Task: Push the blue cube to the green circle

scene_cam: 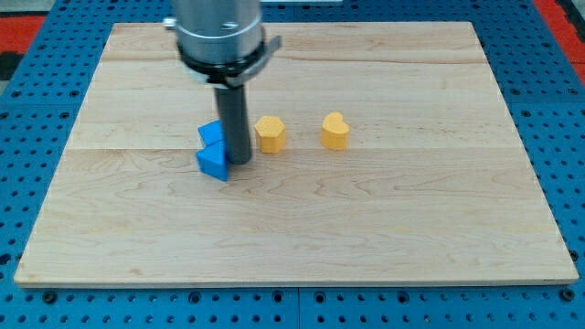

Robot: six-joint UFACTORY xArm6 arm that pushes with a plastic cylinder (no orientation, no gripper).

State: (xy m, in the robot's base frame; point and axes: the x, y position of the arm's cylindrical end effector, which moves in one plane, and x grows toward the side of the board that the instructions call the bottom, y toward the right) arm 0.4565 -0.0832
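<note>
Two blue blocks sit together left of the board's middle: a blue triangular block in front and the blue cube just behind it, partly hidden by the rod. My tip rests on the board right beside the blue triangular block's right side, touching or nearly touching it. No green circle shows anywhere in the view.
A yellow hexagon-like block stands just right of the rod. A yellow heart-shaped block lies further right. The wooden board lies on a blue perforated table. The arm's grey body hangs over the board's top.
</note>
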